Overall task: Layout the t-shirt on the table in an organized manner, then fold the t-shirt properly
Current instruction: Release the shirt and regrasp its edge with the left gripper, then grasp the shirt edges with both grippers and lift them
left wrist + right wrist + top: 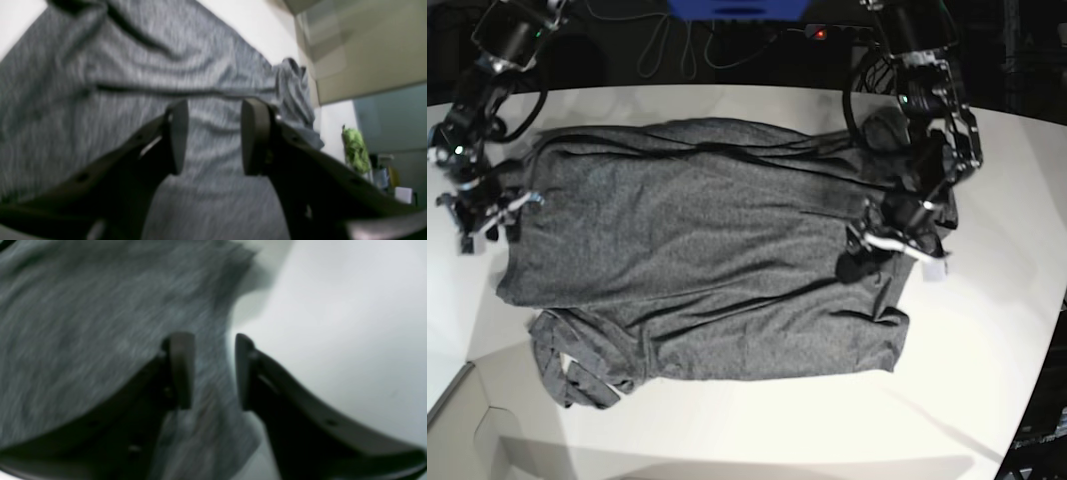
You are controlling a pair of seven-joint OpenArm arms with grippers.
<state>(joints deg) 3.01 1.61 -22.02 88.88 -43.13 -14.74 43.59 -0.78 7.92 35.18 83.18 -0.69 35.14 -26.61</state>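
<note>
Heathered dark grey knit t-shirt [717,260] spread mostly flat across wide white matte table [987,350], one sleeve bunched at near corner. Left gripper [213,136] over shirt body, jaws parted, nothing pinched between. Right gripper [213,370] above shirt edge, jaws apart, released, empty.

The t-shirt [717,270] — heathered dark grey, wrinkly — lies spread mostly flat across the white table [987,340], one sleeve bunched at its near-left corner.
</note>
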